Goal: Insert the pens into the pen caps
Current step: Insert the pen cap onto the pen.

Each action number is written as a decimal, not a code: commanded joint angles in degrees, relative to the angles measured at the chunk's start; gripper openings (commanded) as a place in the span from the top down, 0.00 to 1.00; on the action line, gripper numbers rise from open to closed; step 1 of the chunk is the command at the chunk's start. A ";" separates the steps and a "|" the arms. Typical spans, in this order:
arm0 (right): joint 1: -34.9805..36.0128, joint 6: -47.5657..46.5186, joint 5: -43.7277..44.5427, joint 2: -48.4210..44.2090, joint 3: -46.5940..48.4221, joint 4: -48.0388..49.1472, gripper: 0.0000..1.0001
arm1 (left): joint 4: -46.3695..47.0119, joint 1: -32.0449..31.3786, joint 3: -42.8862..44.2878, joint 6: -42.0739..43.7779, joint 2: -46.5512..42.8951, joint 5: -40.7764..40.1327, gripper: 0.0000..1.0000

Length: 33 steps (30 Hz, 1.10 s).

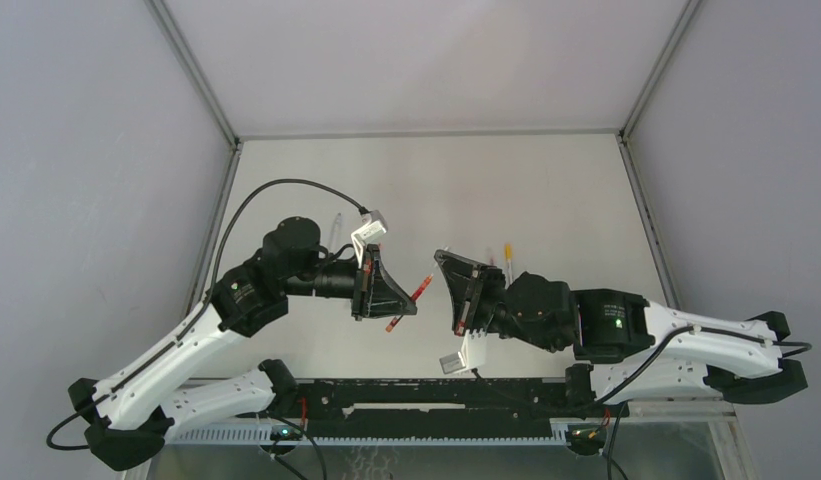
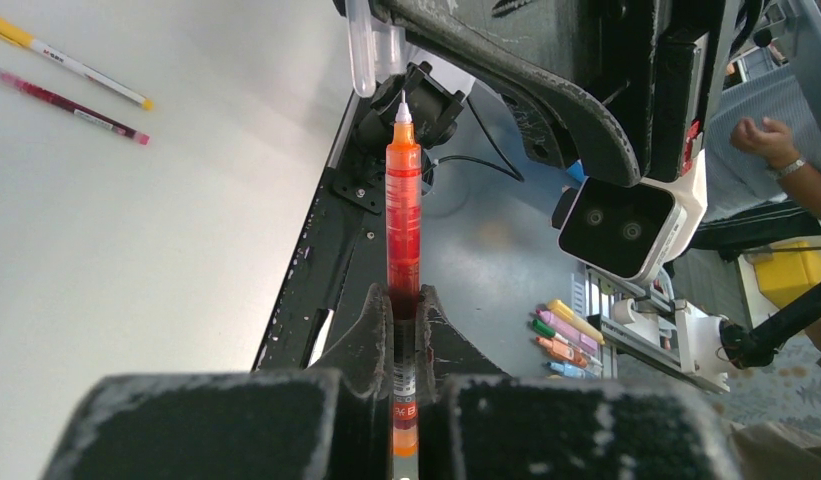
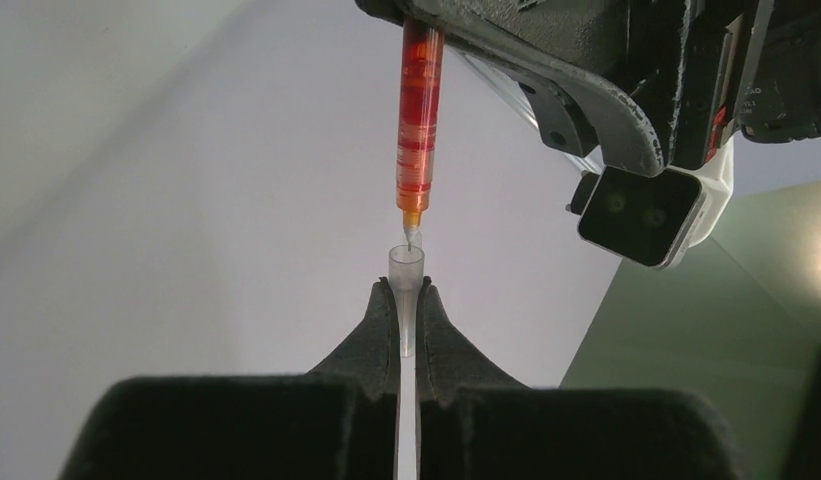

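Right now red-orange pen (image 2: 404, 210) sits clamped in left claw (image 2: 404, 300), back end sticking out behind the fingers, tip aimed at right claw (image 3: 407, 300). Right claw is pinched tight on clear cap (image 3: 406, 262), open mouth facing the pen. Pen tip is right at cap's mouth, poss. just inside; can't be sure from wrist view. Both held in air above table (image 2: 136, 250), betw. the arms. Lying on table, well apart from these: yellow-ended pen (image 2: 71, 65) & pink pen (image 2: 71, 105), side by side, approx. parallel.
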 commanded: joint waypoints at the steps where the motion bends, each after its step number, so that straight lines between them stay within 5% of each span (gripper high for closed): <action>1: 1.53 -1.09 1.87 -0.15 2.36 1.24 1.00 | 2.45 -0.23 0.40 -0.65 -0.49 0.19 1.00; 33: 5.81 1.95 4.82 3.49 1.52 3.84 1.00 | 4.81 -0.24 -0.08 -3.46 -1.66 -4.92 1.00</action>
